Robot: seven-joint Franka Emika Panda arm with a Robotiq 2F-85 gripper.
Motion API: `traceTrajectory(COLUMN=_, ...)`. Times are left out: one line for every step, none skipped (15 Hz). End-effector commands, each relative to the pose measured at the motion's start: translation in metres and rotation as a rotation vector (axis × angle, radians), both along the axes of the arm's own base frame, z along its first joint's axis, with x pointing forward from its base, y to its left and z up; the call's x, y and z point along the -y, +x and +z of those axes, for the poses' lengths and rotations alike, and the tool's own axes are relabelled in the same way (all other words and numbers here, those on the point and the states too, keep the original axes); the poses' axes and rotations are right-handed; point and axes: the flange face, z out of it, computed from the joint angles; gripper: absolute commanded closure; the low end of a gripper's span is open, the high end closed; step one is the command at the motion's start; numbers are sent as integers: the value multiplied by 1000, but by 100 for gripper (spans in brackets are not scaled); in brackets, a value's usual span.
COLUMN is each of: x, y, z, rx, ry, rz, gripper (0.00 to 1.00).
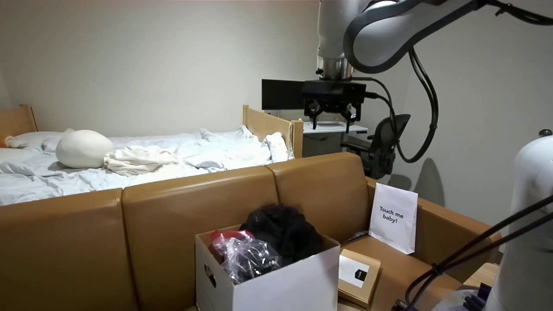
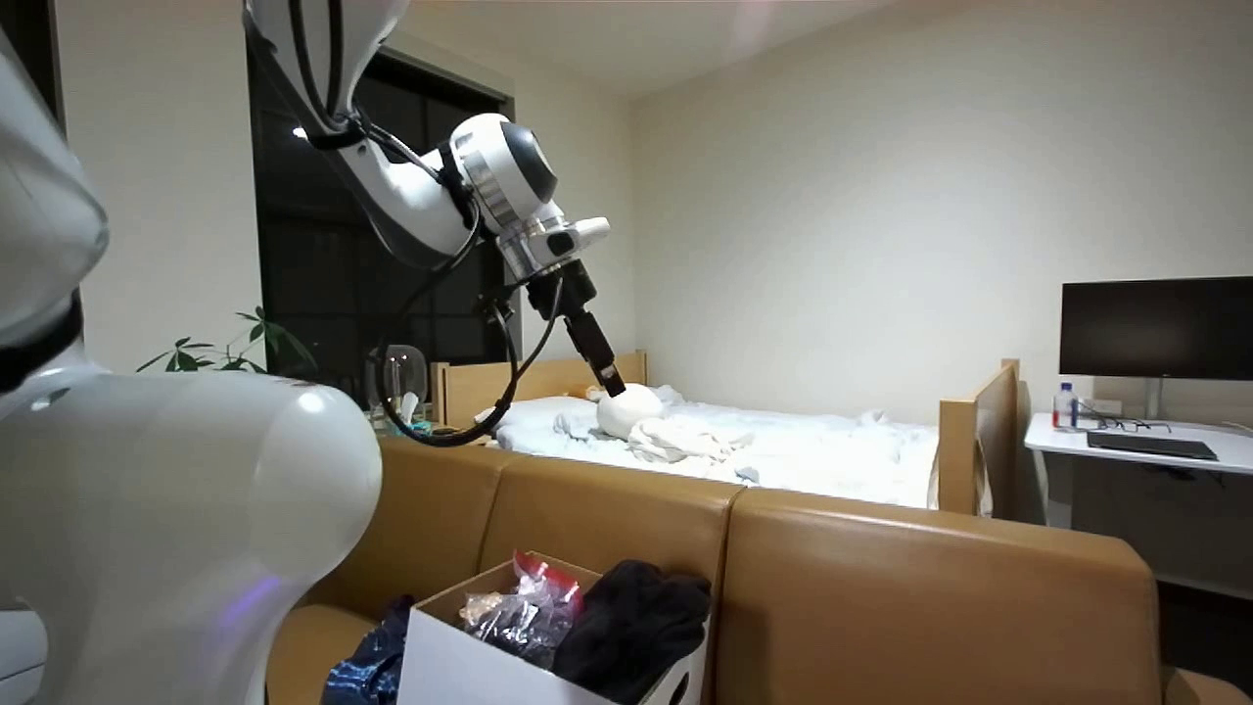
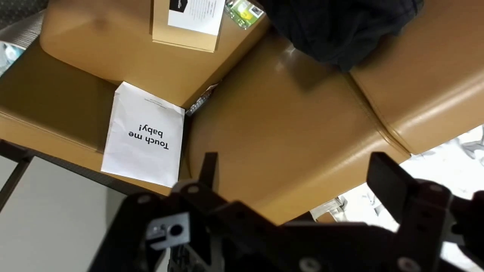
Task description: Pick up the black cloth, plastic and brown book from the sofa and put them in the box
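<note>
Pincer [image 3: 293,166]: is hanging released above the sofa [image 3: 287,128]
Box [image 1: 293,285]: is holding the black cloth [image 1: 287,233] and plastic [image 1: 249,258]
Brown book [image 1: 357,274]: is lying beside the box

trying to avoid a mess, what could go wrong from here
The brown book lies flat on the leather sofa beside the cardboard box, so the open gripper might miss its grip or nudge the box. The black cloth bulges up out of the box, so the book could slide off if dropped on top.
</note>
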Motion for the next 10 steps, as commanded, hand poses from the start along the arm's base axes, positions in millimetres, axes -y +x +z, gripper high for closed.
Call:
traceTrajectory(x=1, y=12, z=-2, rx=24, ry=-38, rz=-35, gripper=0)
traceTrajectory(x=9, y=20, z=-2, rx=9, ry=-82, rz=-45, gripper=0)
traceTrajectory(x=28, y=28, z=-3, rx=9, ry=-153, rz=-80, gripper=0)
traceTrajectory(x=39, y=34, z=-8, rx=-19, ry=-196, rz=-99, gripper=0)
traceTrajectory(x=59, y=42, z=-17, rx=-51, ry=-247, rz=-119, gripper=0)
traceTrajectory(x=81, y=47, z=-23, rx=-75, ry=-293, rz=-138, gripper=0)
traceTrajectory(x=103, y=51, z=-27, rx=-111, ry=-328, rz=-159, gripper=0)
traceTrajectory(x=130, y=55, z=-31, rx=-138, ry=-350, rz=-188, gripper=0)
traceTrajectory(x=157, y=58, z=-37, rx=-164, ry=-353, rz=-206, gripper=0)
traceTrajectory(x=177, y=62, z=-44, rx=-187, ry=-354, rz=-221, gripper=0)
